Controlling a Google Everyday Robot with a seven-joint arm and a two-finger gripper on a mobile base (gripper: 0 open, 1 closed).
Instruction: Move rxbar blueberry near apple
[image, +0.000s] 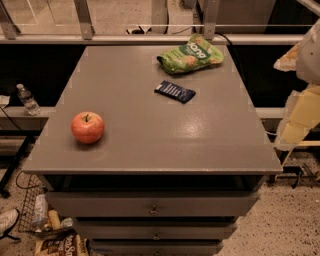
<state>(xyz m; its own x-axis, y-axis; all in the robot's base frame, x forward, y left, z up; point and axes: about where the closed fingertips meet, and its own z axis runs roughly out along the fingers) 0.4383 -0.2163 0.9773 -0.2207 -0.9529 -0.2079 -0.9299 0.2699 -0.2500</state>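
Observation:
The rxbar blueberry (175, 91), a small flat navy wrapper with pale lettering, lies on the grey table top (150, 135), right of centre and toward the back. The apple (87, 127), red with a yellowish blush and a short stem, stands near the table's left front. The two are well apart, about a third of the table's width. My gripper (298, 117) shows as pale blocky parts at the right edge of the view, beyond the table's right side. It is off the table and far from both the bar and the apple.
A crinkled green snack bag (190, 54) lies at the back right of the table, just behind the bar. Drawers (152, 205) sit under the top. A water bottle (27, 100) stands on a ledge at left. Clutter lies on the floor at lower left.

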